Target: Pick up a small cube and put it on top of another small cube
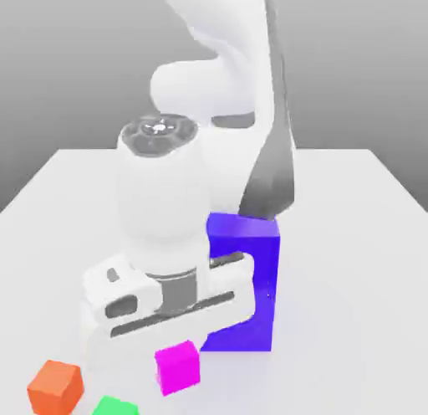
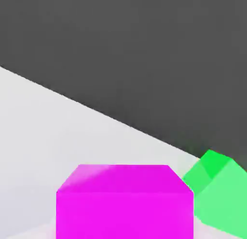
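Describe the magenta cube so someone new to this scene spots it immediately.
In the exterior view, find the tall blue-violet block behind the gripper's white housing. Look just below its lower corner toward the exterior view's left: the small, plain magenta cube is there. Its bright pink sets it apart from the orange cube and green block nearby.

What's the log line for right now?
gripper: shut | at: magenta cube | stacking: not yet | nearby: green cube
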{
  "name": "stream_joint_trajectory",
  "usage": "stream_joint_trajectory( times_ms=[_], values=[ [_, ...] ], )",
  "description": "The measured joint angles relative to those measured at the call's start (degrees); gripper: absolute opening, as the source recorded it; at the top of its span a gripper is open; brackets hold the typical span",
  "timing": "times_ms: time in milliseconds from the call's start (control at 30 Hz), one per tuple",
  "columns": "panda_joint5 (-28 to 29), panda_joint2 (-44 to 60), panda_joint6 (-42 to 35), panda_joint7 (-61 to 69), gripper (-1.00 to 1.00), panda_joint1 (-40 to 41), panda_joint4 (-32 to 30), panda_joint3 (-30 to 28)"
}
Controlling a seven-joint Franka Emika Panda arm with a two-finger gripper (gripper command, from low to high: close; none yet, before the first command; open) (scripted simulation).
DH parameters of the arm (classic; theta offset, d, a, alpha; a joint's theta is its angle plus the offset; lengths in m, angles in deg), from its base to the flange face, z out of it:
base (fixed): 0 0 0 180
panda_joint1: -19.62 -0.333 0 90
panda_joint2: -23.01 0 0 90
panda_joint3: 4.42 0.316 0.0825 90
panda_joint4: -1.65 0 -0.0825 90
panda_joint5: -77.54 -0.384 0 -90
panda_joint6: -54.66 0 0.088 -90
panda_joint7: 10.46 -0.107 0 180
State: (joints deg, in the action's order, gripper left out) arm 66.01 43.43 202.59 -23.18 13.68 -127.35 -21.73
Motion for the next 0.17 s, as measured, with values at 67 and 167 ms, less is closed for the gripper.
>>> stream_joint_trajectory(
  times_ms=[67, 167],
  values=[
    [-2.38, 3.99, 2.57, 0.59, 1.0, 1.76, 1.24, 0.89],
    [-2.38, 3.99, 2.57, 0.6, 1.0, 1.76, 1.24, 0.89]
  ],
)
